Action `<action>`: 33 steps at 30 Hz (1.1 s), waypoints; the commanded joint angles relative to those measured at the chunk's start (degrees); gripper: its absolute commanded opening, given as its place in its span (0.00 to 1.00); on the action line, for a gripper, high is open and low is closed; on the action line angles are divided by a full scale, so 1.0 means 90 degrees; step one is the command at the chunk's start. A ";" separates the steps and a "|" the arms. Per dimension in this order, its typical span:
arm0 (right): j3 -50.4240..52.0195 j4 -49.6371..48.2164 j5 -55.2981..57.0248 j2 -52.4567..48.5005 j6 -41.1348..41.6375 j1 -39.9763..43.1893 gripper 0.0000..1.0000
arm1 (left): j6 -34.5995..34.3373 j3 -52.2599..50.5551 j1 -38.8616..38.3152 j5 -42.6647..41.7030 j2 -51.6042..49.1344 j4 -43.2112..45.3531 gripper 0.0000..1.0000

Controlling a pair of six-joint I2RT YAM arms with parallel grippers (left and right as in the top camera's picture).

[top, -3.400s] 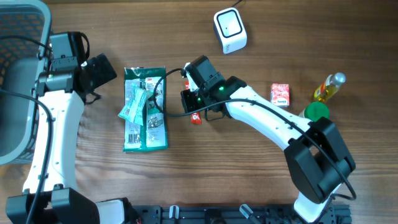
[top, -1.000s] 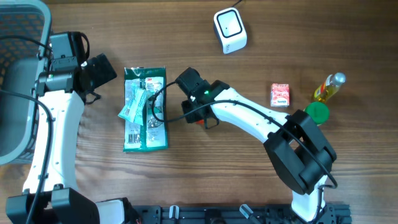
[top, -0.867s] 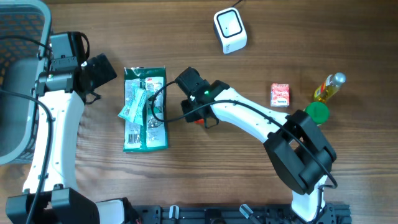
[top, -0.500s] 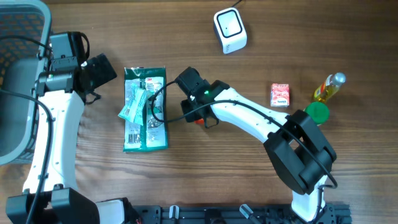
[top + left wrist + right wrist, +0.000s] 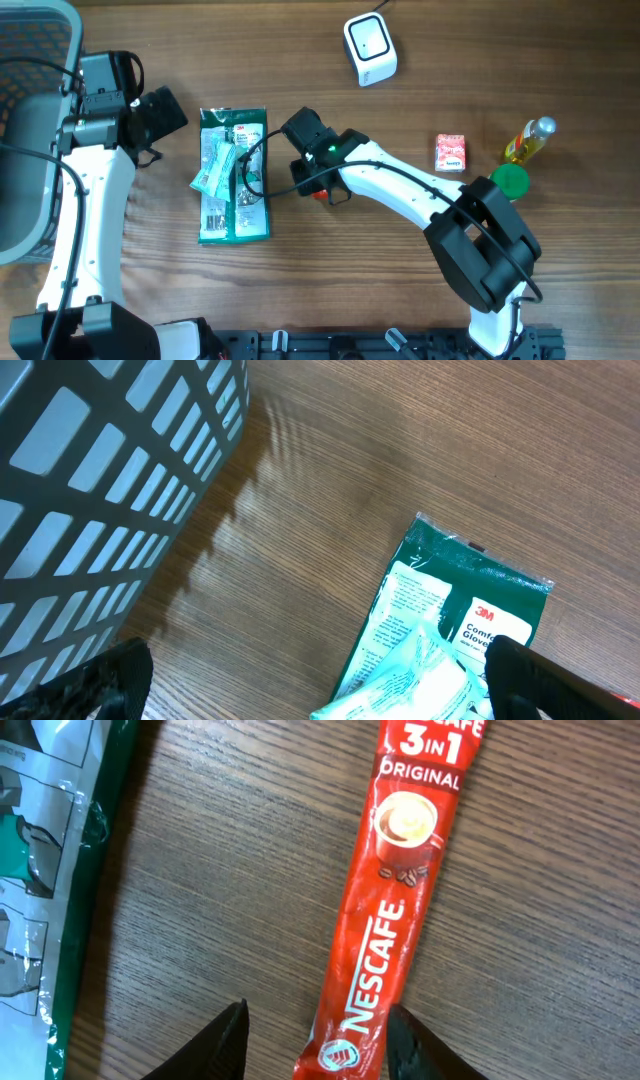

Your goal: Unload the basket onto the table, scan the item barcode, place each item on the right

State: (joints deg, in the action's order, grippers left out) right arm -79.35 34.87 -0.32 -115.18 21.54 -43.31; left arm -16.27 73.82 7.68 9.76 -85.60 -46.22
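Observation:
A red Nescafe 3-in-1 stick sachet lies flat on the wooden table. In the overhead view only its red end peeks out from under my right gripper. Seen from the right wrist, the right gripper straddles the sachet's lower end with its jaws apart, the left finger clear of it and the right finger close beside it. The white barcode scanner stands at the back of the table. My left gripper hangs wide open with nothing in it, over the table to the left of a green glove packet.
The green glove packet lies just left of the right gripper. A grey mesh basket fills the far left edge. On the right stand a small red box, a yellow bottle and a green cap.
Since the earliest frame my right arm has shifted left, closer to the green packet, over the sachet. In the last second nothing visibly moves in the overhead view.

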 commanded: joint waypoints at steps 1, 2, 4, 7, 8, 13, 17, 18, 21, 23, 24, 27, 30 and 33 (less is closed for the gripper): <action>-0.0087 -0.0083 0.0080 0.0012 -0.0036 0.0010 0.45 | -0.0078 0.0036 0.0036 0.0012 0.0012 0.0019 1.00; -0.0087 -0.0058 0.0083 0.0012 -0.0039 0.0010 0.45 | -0.0078 0.0036 0.0036 0.0012 0.0012 0.0019 1.00; -0.0087 -0.0019 0.0073 0.0010 -0.0036 0.0010 0.44 | -0.0080 0.0036 0.0036 0.0012 0.0012 0.0019 1.00; -0.0087 0.0015 -0.0036 0.0010 -0.0027 0.0010 0.44 | -0.0080 0.0036 0.0036 0.0012 0.0012 0.0017 1.00; -0.0087 0.0022 -0.0032 0.0010 -0.0022 0.0010 0.44 | -0.0080 0.0036 0.0036 0.0012 0.0012 0.0019 1.00; -0.0087 0.0126 0.0192 0.0010 -0.0007 0.0010 0.38 | -0.0078 0.0036 0.0036 0.0012 0.0012 0.0019 1.00; -0.0087 0.0170 0.0185 0.0010 -0.0005 0.0010 0.38 | -0.0078 0.0036 0.0036 0.0012 0.0012 0.0017 1.00; -0.0087 0.0182 0.0187 0.0010 -0.0005 0.0010 0.38 | -0.0078 0.0036 0.0036 0.0012 0.0012 0.0019 1.00; -0.0087 0.0189 0.0257 -0.0005 -0.0010 0.0010 0.38 | -0.0078 0.0036 0.0036 0.0012 0.0012 0.0019 1.00; -0.0085 0.0211 0.0512 -0.0066 0.0029 0.0010 0.37 | -0.0078 0.0036 0.0036 0.0012 0.0012 0.0017 1.00; -0.0085 0.0228 0.0590 -0.0124 0.0143 0.0010 0.38 | -0.0080 0.0036 0.0036 0.0012 0.0012 0.0017 1.00; -0.0085 0.0226 0.0585 -0.0291 0.0158 0.0010 0.38 | -0.0078 0.0036 0.0036 0.0012 0.0012 0.0017 1.00; -0.0085 0.0209 0.0510 -0.0491 0.0311 0.0010 0.34 | -0.0078 0.0036 0.0036 0.0012 0.0012 0.0019 1.00; -0.0085 0.0204 0.0440 -0.0542 0.0345 0.0010 0.21 | -0.0078 0.0036 0.0036 0.0012 0.0012 0.0017 1.00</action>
State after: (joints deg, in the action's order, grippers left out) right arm -79.35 36.73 3.27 -118.52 23.57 -43.31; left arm -16.27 73.82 7.68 9.76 -85.60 -46.19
